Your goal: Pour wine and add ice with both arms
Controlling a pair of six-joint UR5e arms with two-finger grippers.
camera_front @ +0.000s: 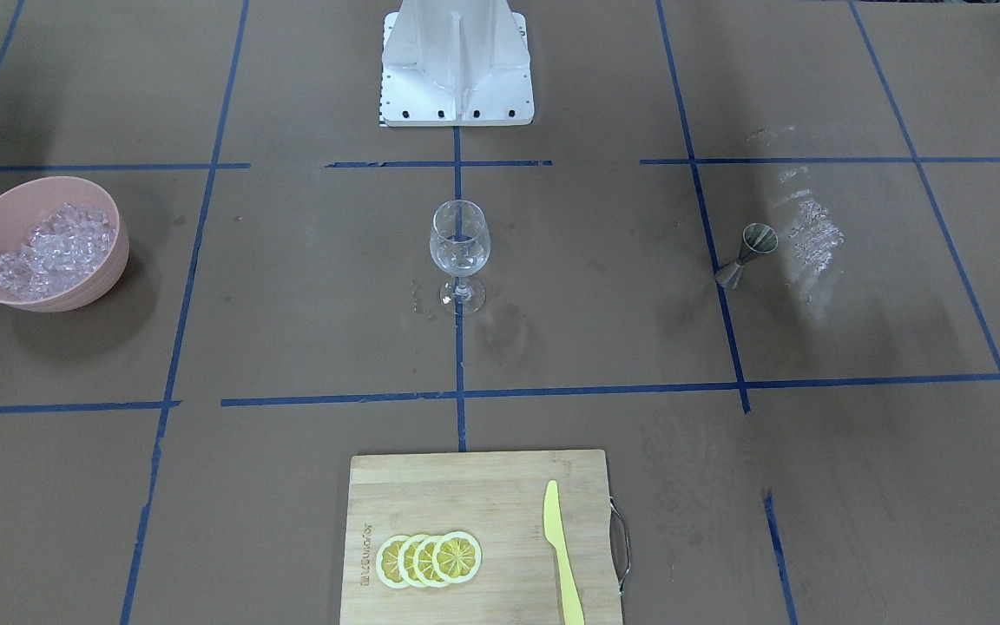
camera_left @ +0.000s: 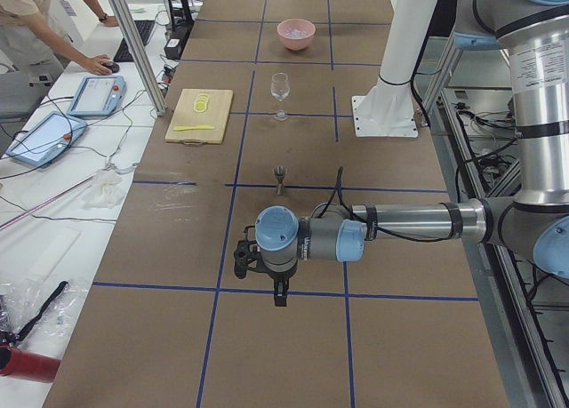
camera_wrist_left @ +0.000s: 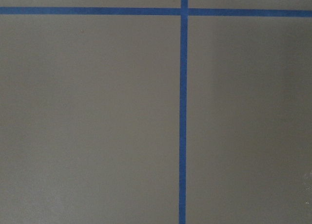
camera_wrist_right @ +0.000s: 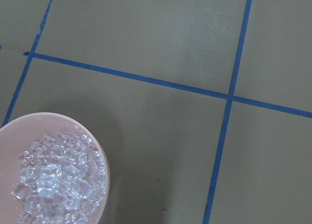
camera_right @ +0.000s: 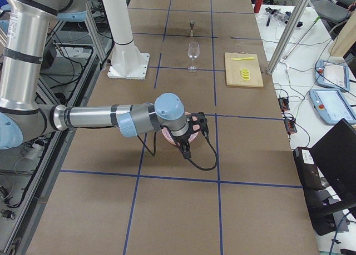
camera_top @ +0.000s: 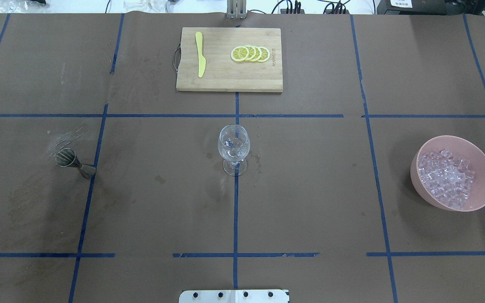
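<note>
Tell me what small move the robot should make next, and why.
Probably swing the right gripper toward the pink bowl of ice: it stands upright on that arm's side with nothing holding it, and the wine glass stands mid-table. Whether the glass is already filled, I cannot tell.

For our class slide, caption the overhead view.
Wine glass centred between jigger and pink bowl of ice, cutting board beyond.

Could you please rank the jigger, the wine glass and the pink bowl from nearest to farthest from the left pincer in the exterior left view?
1. Jigger: nearest the left pincer, just beyond it.
2. Wine glass: mid-table, beside the white pedestal.
3. Pink bowl of ice: farthest, at the table's far end.
</note>
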